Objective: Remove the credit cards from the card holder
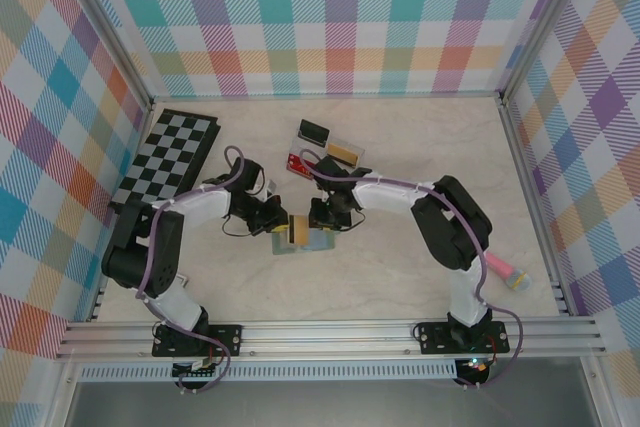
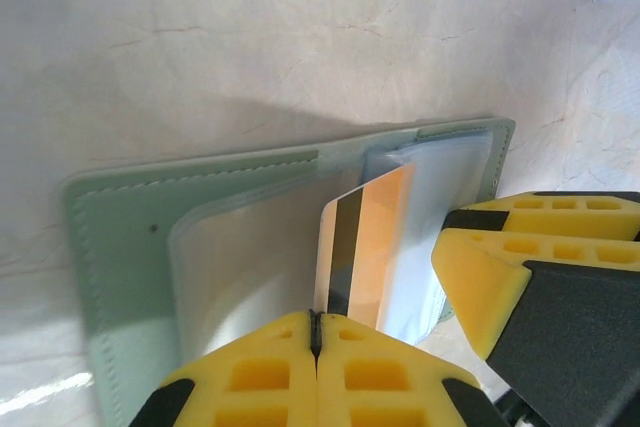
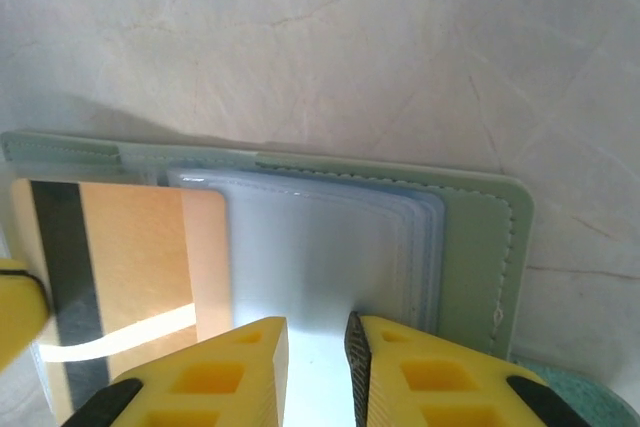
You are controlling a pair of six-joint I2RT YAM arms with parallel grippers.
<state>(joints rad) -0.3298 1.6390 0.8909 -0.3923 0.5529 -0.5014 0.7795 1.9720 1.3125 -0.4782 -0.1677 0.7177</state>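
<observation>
The grey-green card holder [image 1: 318, 243] lies open on the table, its pale blue sleeves [image 3: 320, 237] fanned up. A yellow-orange credit card [image 2: 385, 237] with a black stripe sticks halfway out of a sleeve toward the left arm. My left gripper [image 2: 316, 327] is shut on that card's near edge. My right gripper [image 3: 315, 347] is part open at the sleeves of the card holder [image 3: 470, 247], with the card [image 3: 120, 247] to its left. From above, the left gripper [image 1: 277, 219] and right gripper [image 1: 325, 217] face each other across the card [image 1: 298, 231]. The right gripper's fingers [image 2: 500, 267] stand at the holder's edge.
A clear plastic tray [image 1: 335, 145] holding small cards stands behind the grippers, a red card [image 1: 299, 163] beside it. A black-and-white checkerboard [image 1: 170, 155] lies at the back left. A pink object [image 1: 505, 272] rests near the right wall.
</observation>
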